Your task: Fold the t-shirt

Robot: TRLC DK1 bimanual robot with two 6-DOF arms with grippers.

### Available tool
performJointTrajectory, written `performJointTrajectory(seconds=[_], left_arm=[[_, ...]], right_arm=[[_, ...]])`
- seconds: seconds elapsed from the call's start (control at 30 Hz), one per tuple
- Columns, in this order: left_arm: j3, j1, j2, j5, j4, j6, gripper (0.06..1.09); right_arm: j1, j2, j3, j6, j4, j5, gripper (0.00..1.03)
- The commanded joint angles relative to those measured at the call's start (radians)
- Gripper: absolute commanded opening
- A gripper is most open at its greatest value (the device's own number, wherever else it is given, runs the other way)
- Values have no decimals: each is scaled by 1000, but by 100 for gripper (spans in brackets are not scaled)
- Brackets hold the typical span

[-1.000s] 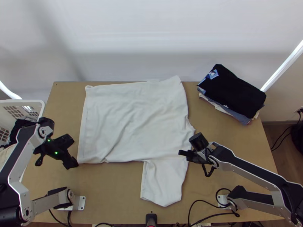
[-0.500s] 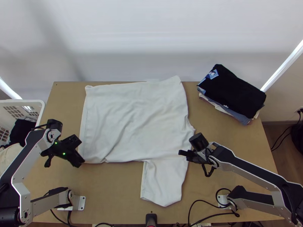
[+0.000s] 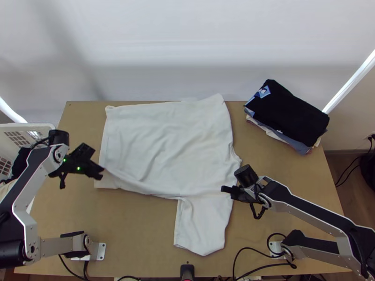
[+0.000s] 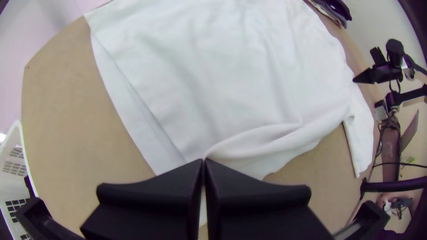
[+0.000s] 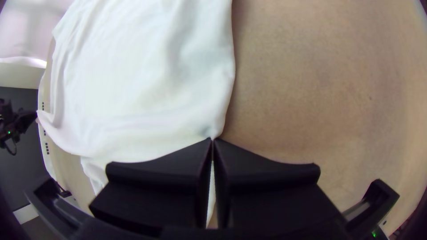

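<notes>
One wooden table [image 3: 131, 239], most of its middle taken up by the white t-shirt [image 3: 164, 140]. Body mostly spread, lightly rumpled; layers beneath, I can't tell. Looks light and limp, more likely to sag or wrinkle than to slip or break.

Next in size, the sleeve [image 3: 201, 229], lying toward my bases. Soft enough to trail behind any lift, I judge; it will want its own tuck.

Smaller: my grippers. Left gripper [image 4: 204, 161] closed on the near side of the body, by the hem corner, cloth rising to the tips in a slanting ridge. Right gripper [image 5: 212, 140] closed on the edge where sleeve meets body.

Smallest, the pinches themselves — right places, to my mind, one at each end of the near side. Keep light tension between them — slack would let the middle droop and bunch.
</notes>
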Motion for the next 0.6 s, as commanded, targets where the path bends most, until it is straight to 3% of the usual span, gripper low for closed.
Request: performJointTrajectory(seconds=[0.0, 0.33, 0.43, 0.53, 0.57], left_arm=[[28, -6, 48, 16, 48, -71, 10], [40, -42, 184, 14, 224, -248, 12], [37, -41, 191, 14, 224, -266, 30], [46, -29, 171, 14, 195, -237, 57], [46, -16, 152, 16, 195, -225, 60]], right_arm=[[-11, 1, -41, -13, 1, 19, 3], [-11, 1, -42, -14, 5, 19, 3], [-11, 1, -42, -14, 5, 20, 3], [-11, -1, -44, -14, 5, 20, 3], [-11, -1, -44, -14, 5, 20, 3]])
